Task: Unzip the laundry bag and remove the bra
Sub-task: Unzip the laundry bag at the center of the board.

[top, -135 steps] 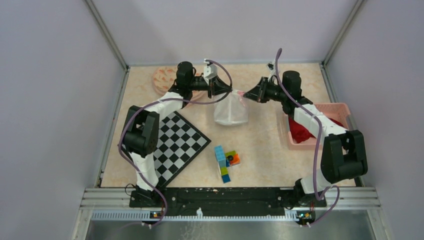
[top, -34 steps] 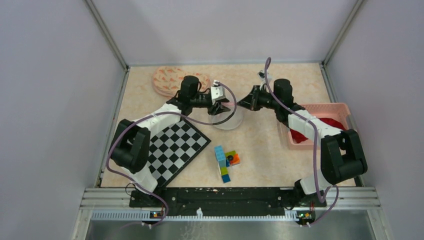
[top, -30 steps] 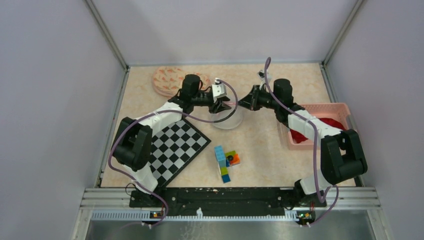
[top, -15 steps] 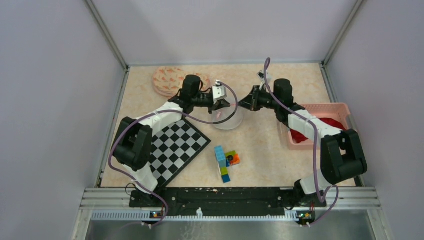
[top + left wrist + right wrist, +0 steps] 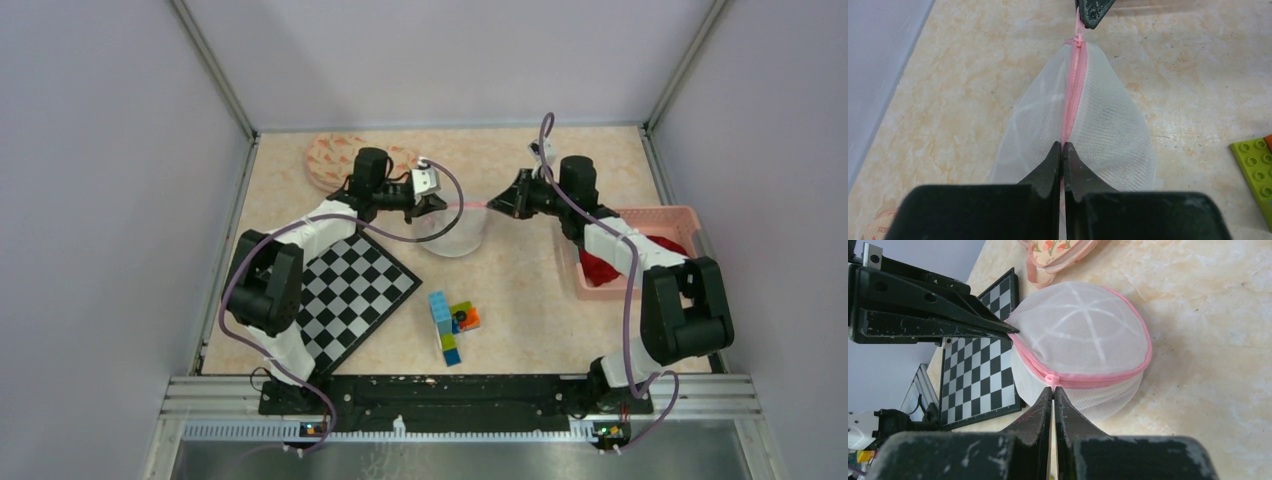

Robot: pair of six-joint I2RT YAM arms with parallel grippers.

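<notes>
Status: laundry bag (image 5: 455, 232) sits just past the chessboard's (image 5: 350, 285) far corner, strung between left gripper (image 5: 1062, 150), pinched shut on one end of the pink zipper (image 5: 1071, 95), and right gripper (image 5: 1053, 392), clamped on what looks like the pull (image 5: 1050, 377); zipper apparently still closed, bra not yet out.

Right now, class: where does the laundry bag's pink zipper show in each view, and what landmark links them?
Top external: the zipper is a thin pink line just above picture centre, between left gripper and right gripper.
Left wrist: runs straight up the middle from bottom centre.
Right wrist: pink band curving along the bag's near edge.
Shared landmark: the left gripper, shut on one end of it in every view.
</notes>
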